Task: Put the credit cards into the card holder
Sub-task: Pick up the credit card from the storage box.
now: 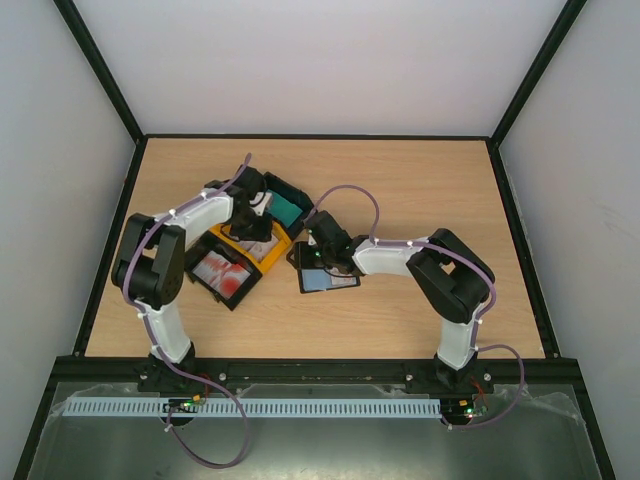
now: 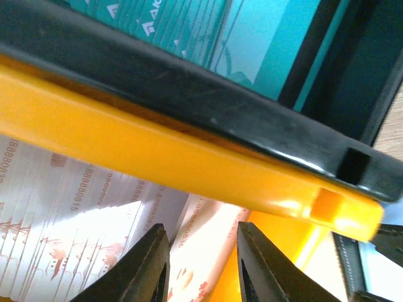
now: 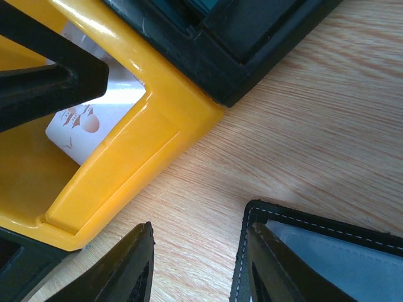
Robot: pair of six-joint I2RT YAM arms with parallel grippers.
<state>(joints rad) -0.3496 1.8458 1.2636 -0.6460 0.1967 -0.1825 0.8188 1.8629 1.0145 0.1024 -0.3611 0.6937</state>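
Observation:
The card holder [image 1: 330, 279] lies open on the table, black with a grey-blue inside, and also shows in the right wrist view [image 3: 327, 221]. My right gripper [image 3: 198, 226] is open at its left edge [image 1: 312, 258], with one finger over the holder's stitched rim and the other over bare wood. My left gripper [image 2: 200, 228] is open inside the yellow tray [image 2: 157, 151], straddling a tilted pale white-pink card [image 2: 208, 251] beside the fanned pale stack [image 2: 63, 207]. Teal cards [image 1: 288, 208] fill a black tray. Red-and-white cards [image 1: 222, 272] fill another.
The three trays sit close together left of centre, the yellow one [image 1: 226, 238] between the two black ones. The yellow tray's corner [image 3: 126, 157] is close to the holder. The left gripper's black body [image 3: 44, 88] reaches into that tray.

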